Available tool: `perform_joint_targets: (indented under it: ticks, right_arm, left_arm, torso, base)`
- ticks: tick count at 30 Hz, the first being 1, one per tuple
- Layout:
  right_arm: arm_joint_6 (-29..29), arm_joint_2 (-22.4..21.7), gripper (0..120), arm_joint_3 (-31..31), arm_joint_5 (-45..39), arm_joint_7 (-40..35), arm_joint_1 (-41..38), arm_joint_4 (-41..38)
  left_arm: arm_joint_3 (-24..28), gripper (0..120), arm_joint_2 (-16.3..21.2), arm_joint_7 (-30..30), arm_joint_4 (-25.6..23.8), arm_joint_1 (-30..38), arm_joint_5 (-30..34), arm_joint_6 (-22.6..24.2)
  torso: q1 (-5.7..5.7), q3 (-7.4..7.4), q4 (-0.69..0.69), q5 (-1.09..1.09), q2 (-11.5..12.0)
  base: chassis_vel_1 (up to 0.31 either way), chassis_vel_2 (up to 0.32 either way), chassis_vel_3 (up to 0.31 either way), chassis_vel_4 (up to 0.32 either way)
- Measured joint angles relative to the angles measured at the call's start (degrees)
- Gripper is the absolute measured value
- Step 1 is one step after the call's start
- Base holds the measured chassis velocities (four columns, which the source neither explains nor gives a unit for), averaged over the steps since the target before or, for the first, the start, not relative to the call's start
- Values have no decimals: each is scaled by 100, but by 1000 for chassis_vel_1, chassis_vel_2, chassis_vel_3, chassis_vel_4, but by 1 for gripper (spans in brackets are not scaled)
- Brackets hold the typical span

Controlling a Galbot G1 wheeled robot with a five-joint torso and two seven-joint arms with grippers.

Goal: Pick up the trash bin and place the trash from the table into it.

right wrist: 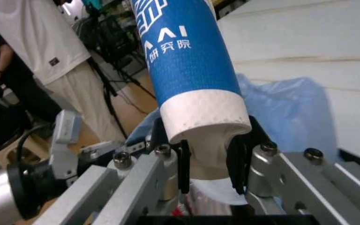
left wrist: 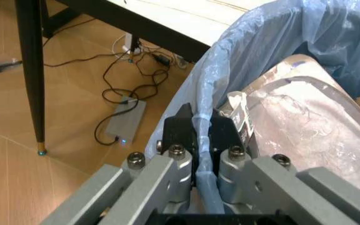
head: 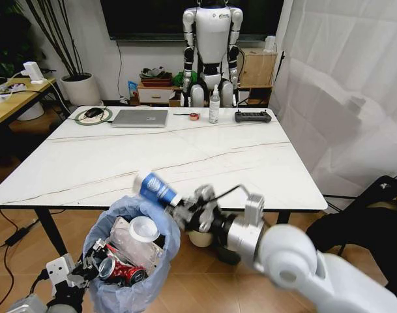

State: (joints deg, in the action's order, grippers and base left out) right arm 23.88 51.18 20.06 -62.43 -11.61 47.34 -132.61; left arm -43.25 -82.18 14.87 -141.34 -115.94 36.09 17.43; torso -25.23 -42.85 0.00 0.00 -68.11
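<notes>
Low at the table's [head: 68, 171] near edge: trash bin [head: 134, 268] with puffy blue liner, held off the wooden floor [left wrist: 24, 178], rim pinched tight by left gripper [left wrist: 202, 136]. Inside (partly buried): crushed red can [head: 123, 270], white cup [head: 145, 229], clear plastic [left wrist: 305, 136]. Just above the rim: blue paper cup [right wrist: 189, 65], tilted, clamped at its white base by right gripper [right wrist: 208, 161]. Farther back on the marble top: laptop [head: 140, 118], spray bottle [head: 214, 105].
</notes>
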Motion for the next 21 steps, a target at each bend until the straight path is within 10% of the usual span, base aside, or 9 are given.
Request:
perform_joint_targets:
  ticks: [21]
  right_arm:
    - [-122,370,23,979,482,-21,227,407]
  left_arm:
    - [28,0,-47,33,0,103,48,47]
  torso:
    - [0,0,-1,-1,1]
  base:
    - [0,0,0,0]
